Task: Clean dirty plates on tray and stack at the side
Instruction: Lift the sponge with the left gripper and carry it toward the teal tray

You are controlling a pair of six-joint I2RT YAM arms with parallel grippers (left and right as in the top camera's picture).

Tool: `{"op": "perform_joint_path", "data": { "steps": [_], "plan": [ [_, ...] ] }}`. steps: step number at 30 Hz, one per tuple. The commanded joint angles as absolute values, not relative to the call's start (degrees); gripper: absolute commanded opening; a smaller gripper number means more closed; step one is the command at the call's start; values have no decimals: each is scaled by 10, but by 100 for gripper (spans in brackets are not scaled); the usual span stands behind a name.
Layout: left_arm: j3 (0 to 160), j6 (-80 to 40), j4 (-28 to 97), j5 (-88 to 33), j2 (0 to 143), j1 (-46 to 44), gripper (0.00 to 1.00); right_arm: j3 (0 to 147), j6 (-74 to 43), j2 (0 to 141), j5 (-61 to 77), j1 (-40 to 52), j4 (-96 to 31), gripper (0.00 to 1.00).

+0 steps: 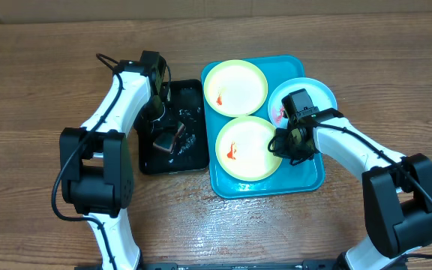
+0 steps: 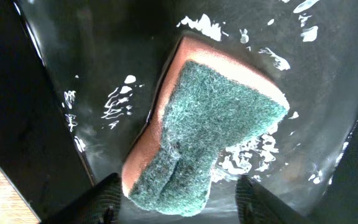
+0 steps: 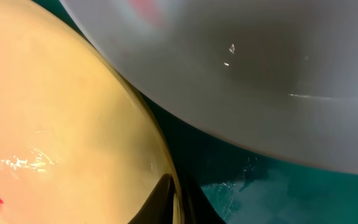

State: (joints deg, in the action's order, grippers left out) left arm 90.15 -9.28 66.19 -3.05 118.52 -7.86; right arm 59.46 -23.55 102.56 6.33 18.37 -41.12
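Observation:
The turquoise tray (image 1: 306, 176) holds two pale yellow plates with red smears, one far (image 1: 235, 86) and one near (image 1: 246, 150). A white plate (image 1: 313, 94) with a red smear rests on the tray's right rim. My right gripper (image 1: 280, 142) is shut on the right rim of the near yellow plate (image 3: 61, 112); in the right wrist view its fingers (image 3: 179, 199) pinch that rim, with the white plate (image 3: 260, 74) above. My left gripper (image 1: 165, 139) is open over a green-and-orange sponge (image 2: 210, 124), with its fingers (image 2: 179, 199) on either side of the sponge's end.
A smaller black tray (image 1: 172, 169) with wet foam stands left of the turquoise tray and holds the sponge. The wooden table (image 1: 36, 90) lies around both trays. The turquoise tray floor (image 3: 278, 193) shows wet under the white plate.

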Motion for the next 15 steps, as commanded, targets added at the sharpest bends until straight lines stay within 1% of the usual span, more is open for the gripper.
{"op": "perform_joint_path", "data": {
  "steps": [1,3,8,10,11,12,13,14,15],
  "plan": [
    [904,-46,659,-15,1169,-86,64,593,-236,1029,22,180,-416,7],
    [898,-34,651,-15,1169,-90,65,593,-236,1029,22,180,-416,7],
    [857,-12,606,-13,1169,-99,63,593,-236,1029,22,180,-416,7],
    [826,-13,578,-9,1169,-102,59,593,-236,1029,22,180,-416,7],
    [816,-14,571,-10,1169,-102,54,593,-236,1029,22,180,-416,8],
    [810,-18,569,-10,1169,-102,44,593,-236,1029,22,180,-416,8],
    [808,-18,570,-10,1169,-102,29,593,-236,1029,22,180,-416,8],
    [808,-20,575,-10,1169,-102,16,593,-236,1029,22,180,-416,8],
    [811,-25,581,-10,1169,-102,9,593,-236,1029,22,180,-416,8]
  ]
}}
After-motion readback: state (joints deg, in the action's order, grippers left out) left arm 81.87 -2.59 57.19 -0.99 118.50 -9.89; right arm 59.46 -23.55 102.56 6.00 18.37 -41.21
